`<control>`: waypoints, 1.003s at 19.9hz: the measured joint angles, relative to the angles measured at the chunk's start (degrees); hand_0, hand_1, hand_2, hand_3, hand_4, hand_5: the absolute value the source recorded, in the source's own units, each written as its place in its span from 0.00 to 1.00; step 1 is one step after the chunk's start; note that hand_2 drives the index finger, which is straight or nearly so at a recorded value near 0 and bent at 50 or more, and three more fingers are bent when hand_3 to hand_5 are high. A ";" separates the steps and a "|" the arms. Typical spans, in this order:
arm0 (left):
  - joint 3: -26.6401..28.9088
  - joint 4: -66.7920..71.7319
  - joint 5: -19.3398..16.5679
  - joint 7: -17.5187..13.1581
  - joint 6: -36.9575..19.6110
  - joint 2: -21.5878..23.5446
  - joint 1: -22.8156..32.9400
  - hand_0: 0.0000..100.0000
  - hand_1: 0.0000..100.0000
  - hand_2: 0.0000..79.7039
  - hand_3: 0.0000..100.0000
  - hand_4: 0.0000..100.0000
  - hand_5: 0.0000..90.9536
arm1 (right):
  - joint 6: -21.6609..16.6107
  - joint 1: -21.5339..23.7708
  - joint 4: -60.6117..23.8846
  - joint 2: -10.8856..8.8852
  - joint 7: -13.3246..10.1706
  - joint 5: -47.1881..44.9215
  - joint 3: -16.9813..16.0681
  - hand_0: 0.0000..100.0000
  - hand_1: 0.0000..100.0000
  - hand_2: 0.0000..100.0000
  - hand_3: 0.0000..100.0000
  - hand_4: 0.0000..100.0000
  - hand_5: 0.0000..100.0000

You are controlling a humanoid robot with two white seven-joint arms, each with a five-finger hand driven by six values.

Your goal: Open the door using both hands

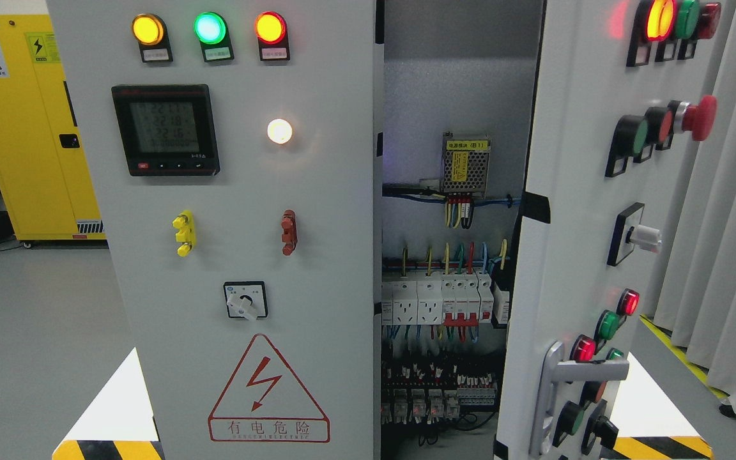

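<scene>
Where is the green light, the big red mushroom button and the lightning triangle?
green light (209, 28), head view, middle of its lens.
red mushroom button (700, 117), head view, its red cap.
lightning triangle (259, 383), head view, the red bolt.

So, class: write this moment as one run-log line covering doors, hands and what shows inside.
left door: closed | right door: swung open | inside: breakers, wiring visible | door handle: untouched | hands: not in view

Head view: no arm, wrist or hand of the robot shows anywhere in frame. Neither the lower left nor the lower right corner carries any limb. Pose and finger state of both hands cannot be observed.
</scene>
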 measured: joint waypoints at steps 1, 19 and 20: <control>0.00 0.00 0.00 -0.01 0.05 0.00 0.00 0.12 0.56 0.00 0.00 0.00 0.00 | 0.00 0.00 0.01 0.01 0.00 0.00 -0.02 0.00 0.50 0.04 0.00 0.00 0.00; 0.81 -7.90 0.91 -13.71 -2.70 2.85 4.08 0.12 0.56 0.00 0.00 0.00 0.00 | 0.00 -0.77 0.06 0.09 0.00 0.00 -0.12 0.00 0.50 0.04 0.00 0.00 0.00; 0.89 -9.60 0.94 -16.65 -3.17 3.37 4.99 0.12 0.56 0.00 0.00 0.00 0.00 | 0.00 -0.77 0.07 0.21 -0.05 0.00 -0.09 0.00 0.50 0.04 0.00 0.00 0.00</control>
